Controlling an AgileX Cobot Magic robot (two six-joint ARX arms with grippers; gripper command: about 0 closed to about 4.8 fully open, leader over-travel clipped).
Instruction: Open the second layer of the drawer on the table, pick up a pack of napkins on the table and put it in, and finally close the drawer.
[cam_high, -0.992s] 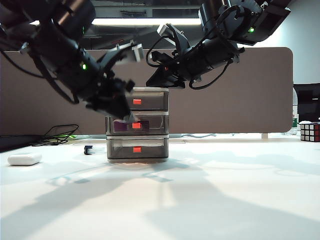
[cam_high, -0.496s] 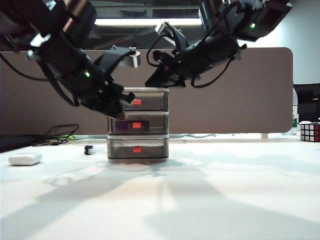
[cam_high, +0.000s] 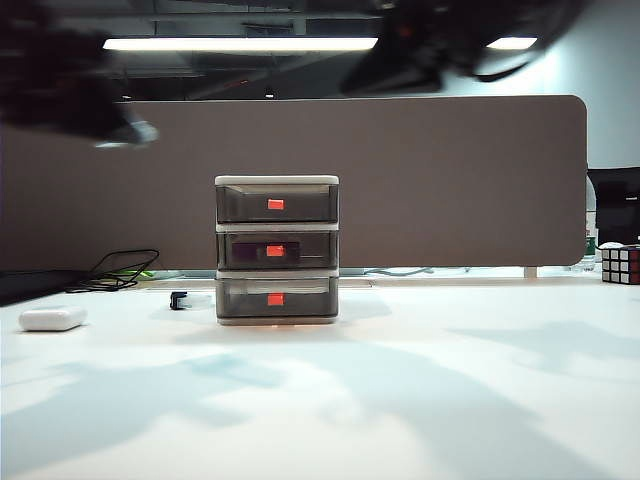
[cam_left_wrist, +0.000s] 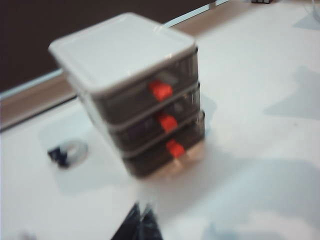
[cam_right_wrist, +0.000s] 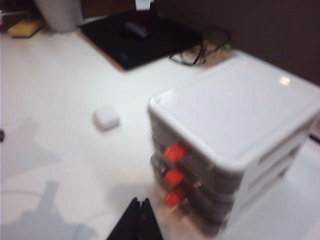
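Observation:
The drawer (cam_high: 277, 250) stands mid-table on the white table (cam_high: 400, 400), all three smoky tiers pushed in flush, each with a red-orange handle. The second layer (cam_high: 277, 250) is shut; a dark shape shows behind its front, and I cannot make out the pack of napkins as such. My left gripper (cam_high: 135, 132) is a blur high at the upper left, well clear of the unit. My right gripper (cam_high: 400, 55) blurs along the top, above and right of it. Both wrist views look down on the unit, the left gripper (cam_left_wrist: 142, 212) and the right gripper (cam_right_wrist: 140, 202) each shut on nothing.
A small white rounded case (cam_high: 50, 318) lies at the left of the table. A small black-and-white item (cam_high: 180, 299) sits just left of the unit. Black cables (cam_high: 120, 268) and a brown partition (cam_high: 450, 180) lie behind; a puzzle cube (cam_high: 620, 263) is far right.
Both arms have swung up and away from the drawer unit, the left from the middle drawer's front to the upper left, the right to the top edge. The drawers stay shut.

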